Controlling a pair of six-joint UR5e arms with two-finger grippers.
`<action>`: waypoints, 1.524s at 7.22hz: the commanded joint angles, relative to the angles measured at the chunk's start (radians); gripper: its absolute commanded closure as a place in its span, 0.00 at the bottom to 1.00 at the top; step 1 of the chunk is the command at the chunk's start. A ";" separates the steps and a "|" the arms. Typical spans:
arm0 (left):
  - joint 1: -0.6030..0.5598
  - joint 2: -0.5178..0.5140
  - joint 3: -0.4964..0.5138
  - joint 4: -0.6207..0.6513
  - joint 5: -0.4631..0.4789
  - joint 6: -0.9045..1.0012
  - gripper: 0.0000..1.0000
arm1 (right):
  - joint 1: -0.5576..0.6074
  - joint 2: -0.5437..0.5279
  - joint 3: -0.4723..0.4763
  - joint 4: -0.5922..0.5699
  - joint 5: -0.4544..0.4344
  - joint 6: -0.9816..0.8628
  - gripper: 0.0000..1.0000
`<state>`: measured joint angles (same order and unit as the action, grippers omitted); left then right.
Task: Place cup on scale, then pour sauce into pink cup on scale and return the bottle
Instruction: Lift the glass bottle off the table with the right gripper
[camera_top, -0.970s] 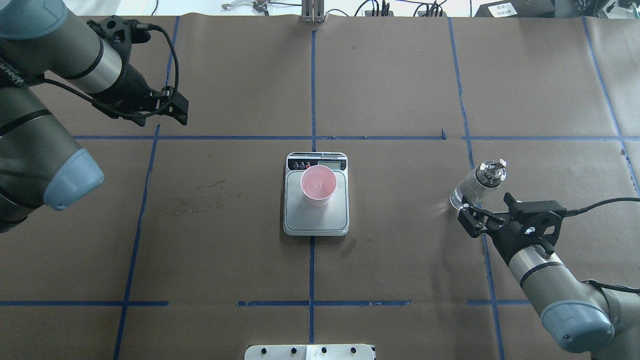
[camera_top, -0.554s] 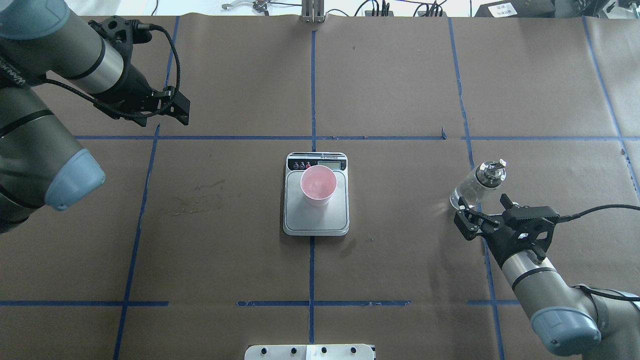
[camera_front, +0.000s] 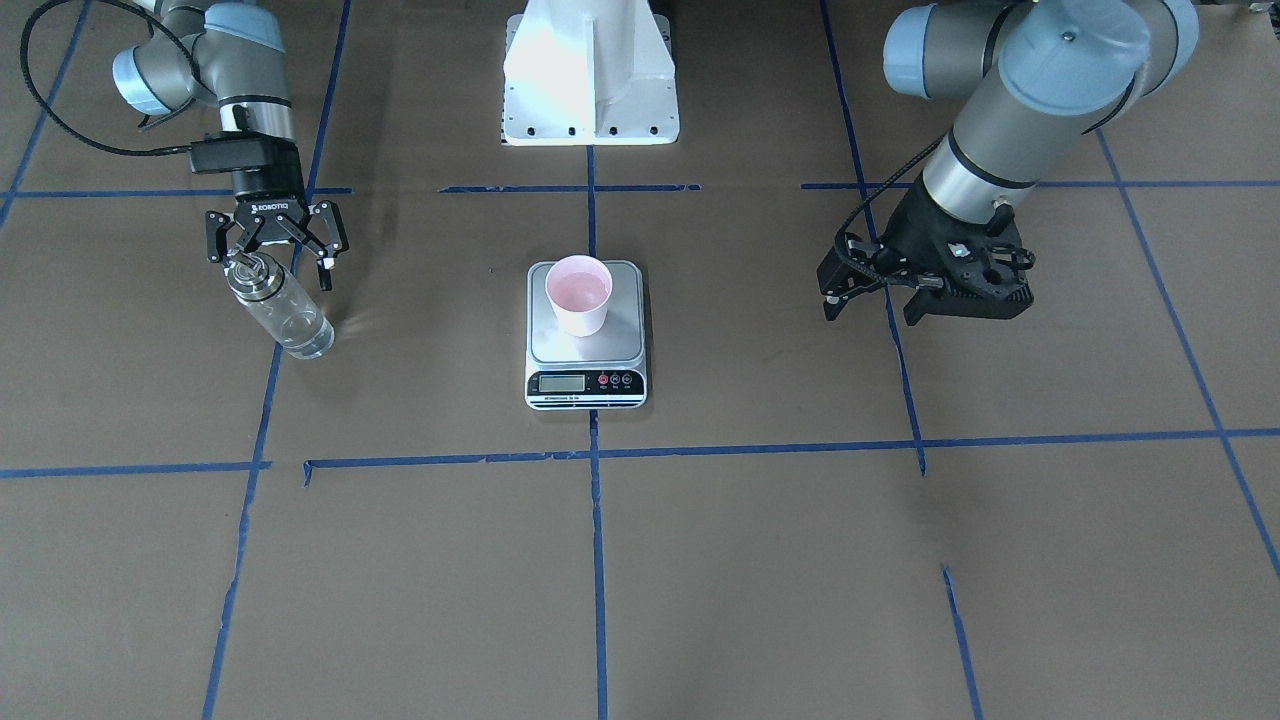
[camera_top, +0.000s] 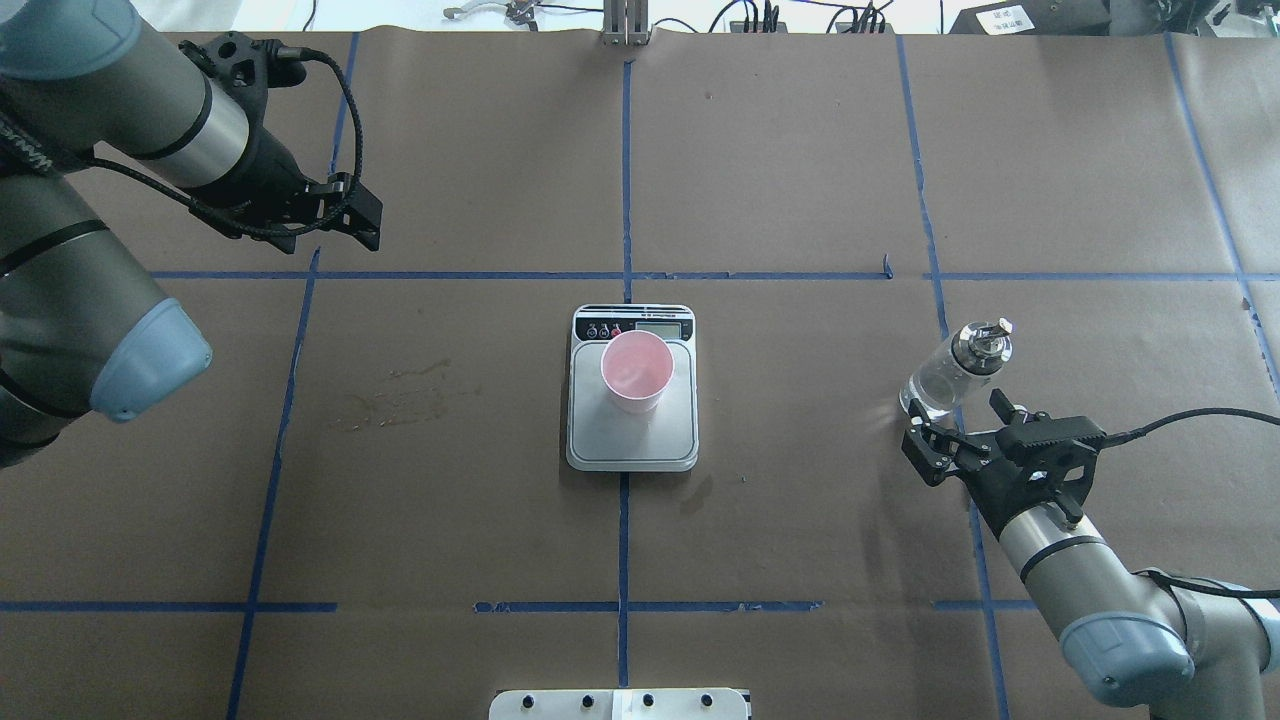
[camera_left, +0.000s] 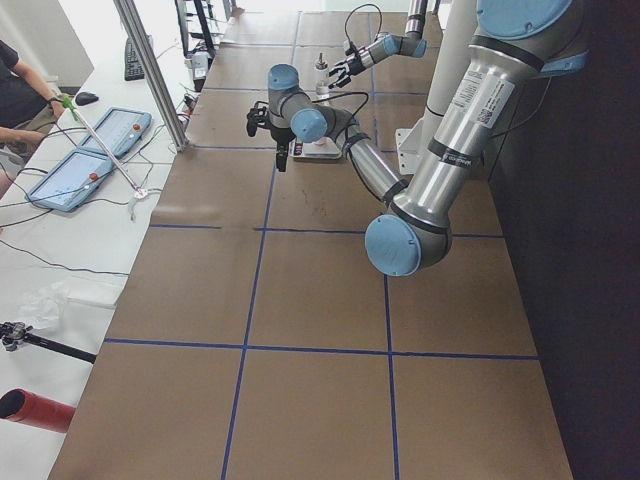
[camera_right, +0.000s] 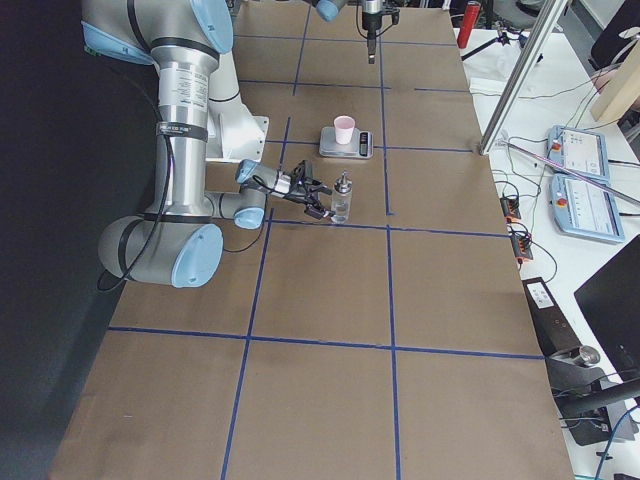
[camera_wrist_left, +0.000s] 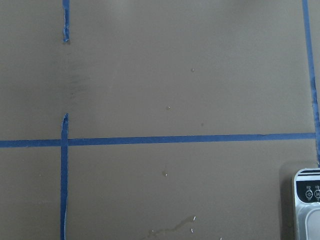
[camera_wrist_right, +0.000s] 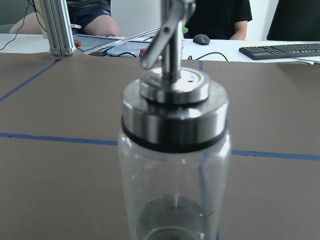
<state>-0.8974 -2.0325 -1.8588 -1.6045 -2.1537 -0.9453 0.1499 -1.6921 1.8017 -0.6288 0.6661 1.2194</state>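
Observation:
The pink cup (camera_top: 637, 372) stands upright on the steel platform of the scale (camera_top: 632, 440), near its display end; it also shows in the front view (camera_front: 578, 293) on the scale (camera_front: 586, 385). The clear glass bottle (camera_top: 952, 372) with a silver collar and spout stands upright on the table at the right, free of any grip. My right gripper (camera_top: 952, 422) is open and empty, just behind the bottle on the robot's side. The right wrist view is filled by the bottle (camera_wrist_right: 175, 150). My left gripper (camera_top: 362, 222) is open and empty at the far left.
Brown paper with blue tape lines (camera_top: 626, 180) covers the table. A faint stain (camera_top: 395, 400) lies left of the scale. The robot's white base (camera_front: 590, 70) stands behind the scale. Operators and control tablets (camera_right: 580, 170) are beyond the far edge.
My right gripper has barely moved beside the bottle, still open. The bottle, cup and scale have stayed put. The left arm has barely moved.

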 joint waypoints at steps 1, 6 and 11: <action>0.000 0.000 0.000 0.000 0.000 -0.001 0.08 | 0.017 0.015 -0.016 0.018 0.004 -0.038 0.00; 0.000 0.000 0.001 0.000 0.000 -0.001 0.06 | 0.088 0.058 -0.045 0.020 0.032 -0.069 0.00; 0.000 0.000 0.000 0.000 0.000 -0.001 0.05 | 0.102 0.093 -0.083 0.021 0.035 -0.070 0.27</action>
<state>-0.8974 -2.0325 -1.8591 -1.6046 -2.1537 -0.9465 0.2477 -1.6225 1.7382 -0.6087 0.7004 1.1491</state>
